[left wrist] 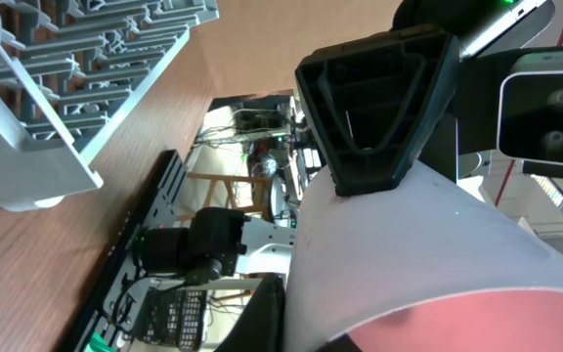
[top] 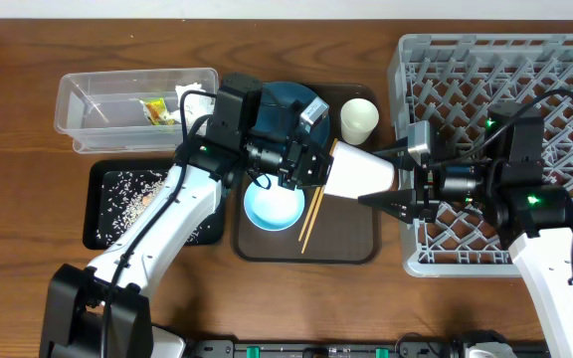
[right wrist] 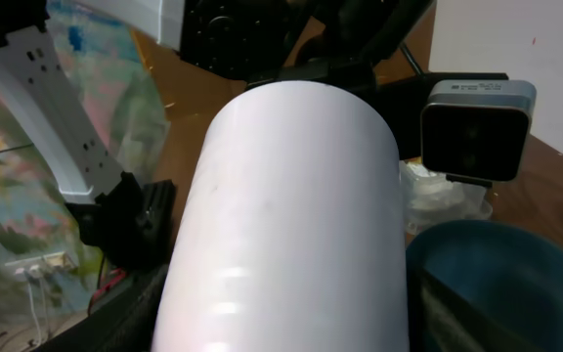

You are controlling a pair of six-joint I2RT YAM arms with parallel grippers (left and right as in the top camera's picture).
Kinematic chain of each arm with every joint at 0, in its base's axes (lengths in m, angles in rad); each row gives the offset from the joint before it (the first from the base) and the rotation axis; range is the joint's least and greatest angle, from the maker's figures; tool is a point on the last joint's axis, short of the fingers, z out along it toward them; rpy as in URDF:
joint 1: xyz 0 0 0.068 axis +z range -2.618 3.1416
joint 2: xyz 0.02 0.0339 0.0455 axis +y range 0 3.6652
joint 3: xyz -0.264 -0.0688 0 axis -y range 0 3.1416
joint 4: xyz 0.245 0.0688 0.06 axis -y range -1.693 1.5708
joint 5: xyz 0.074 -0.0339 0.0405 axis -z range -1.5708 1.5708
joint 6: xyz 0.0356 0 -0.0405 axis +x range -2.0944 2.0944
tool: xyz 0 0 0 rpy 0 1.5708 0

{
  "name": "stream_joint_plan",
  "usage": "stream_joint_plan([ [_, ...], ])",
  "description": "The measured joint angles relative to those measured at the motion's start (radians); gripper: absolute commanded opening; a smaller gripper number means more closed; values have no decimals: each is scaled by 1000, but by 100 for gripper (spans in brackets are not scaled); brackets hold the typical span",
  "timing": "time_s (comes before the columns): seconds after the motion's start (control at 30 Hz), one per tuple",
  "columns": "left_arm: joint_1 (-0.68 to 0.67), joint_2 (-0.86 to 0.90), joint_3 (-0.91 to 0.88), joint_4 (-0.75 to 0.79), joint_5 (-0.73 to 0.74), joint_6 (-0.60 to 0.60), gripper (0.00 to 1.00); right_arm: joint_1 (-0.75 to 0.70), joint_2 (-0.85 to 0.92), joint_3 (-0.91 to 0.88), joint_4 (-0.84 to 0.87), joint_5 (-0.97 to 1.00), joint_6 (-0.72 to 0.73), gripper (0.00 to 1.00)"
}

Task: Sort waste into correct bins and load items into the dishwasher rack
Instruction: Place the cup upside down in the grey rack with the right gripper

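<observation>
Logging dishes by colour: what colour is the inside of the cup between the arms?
The cup is pink inside; the left wrist view shows it best.

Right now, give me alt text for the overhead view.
Two arms meet over a brown tray, a cup lying sideways between the left gripper and right gripper. Below it sit a light blue bowl and chopsticks; a grey rack stands right, a clear tub and black tray left.

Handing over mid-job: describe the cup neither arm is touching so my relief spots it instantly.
Left of the grey dishwasher rack lies the brown serving tray. In the tray's far right corner stands the white cup, upright beside the dark blue plate. The pink-inside cup lies sideways between the arms; this one stands alone.
</observation>
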Motion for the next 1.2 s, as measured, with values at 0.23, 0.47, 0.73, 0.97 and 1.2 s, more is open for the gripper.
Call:
stream_joint_plan([
  [0.23, -4, 0, 0, 0, -17, 119, 39, 6, 0, 0, -70, 12, -4, 2],
  [0.47, -3, 0, 0, -63, -154, 183, 48, 6, 0, 0, -133, 151, 46, 1],
  [0.73, 6, 0, 0, -397, -464, 353, 54, -2, 0, 0, -147, 401, 219, 1],
  [0.97, 106, -17, 0, -619, -648, 507, 56, -79, 0, 68, -347, 714, 368, 1],
  [1.2, 198, -162, -2, -743, -828, 605, 56, -237, 0, 306, -534, 1019, 474, 1],
])
